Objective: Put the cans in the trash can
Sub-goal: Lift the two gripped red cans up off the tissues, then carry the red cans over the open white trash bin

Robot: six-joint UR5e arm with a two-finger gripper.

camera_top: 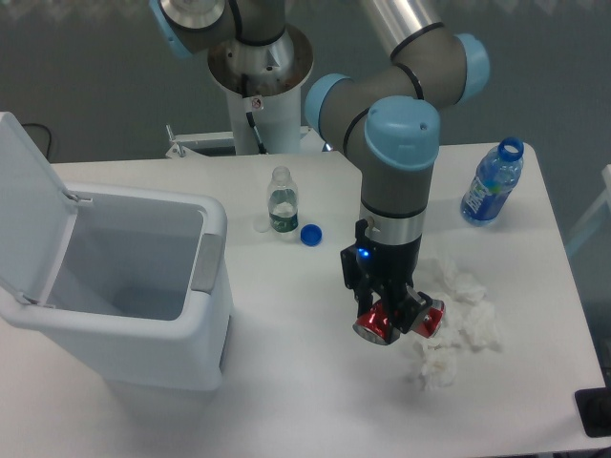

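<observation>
My gripper [387, 307] points down at a slant over the table's right half. Its fingers are closed on either side of a small red can [378, 324] that lies on its side, silver end facing front left. That can is lifted off the table. The can's other end shows just to the right, close beside the right finger. The trash can [196, 329], a large white bin with a grey front panel, stands at the left with its lid [29, 205] flipped open. No can shows inside it.
Crumpled white tissues [458, 320] lie right of and in front of the can. A small clear bottle [281, 202] stands uncapped mid-table with a blue cap [310, 235] beside it. A blue-labelled bottle [492, 186] stands at the far right.
</observation>
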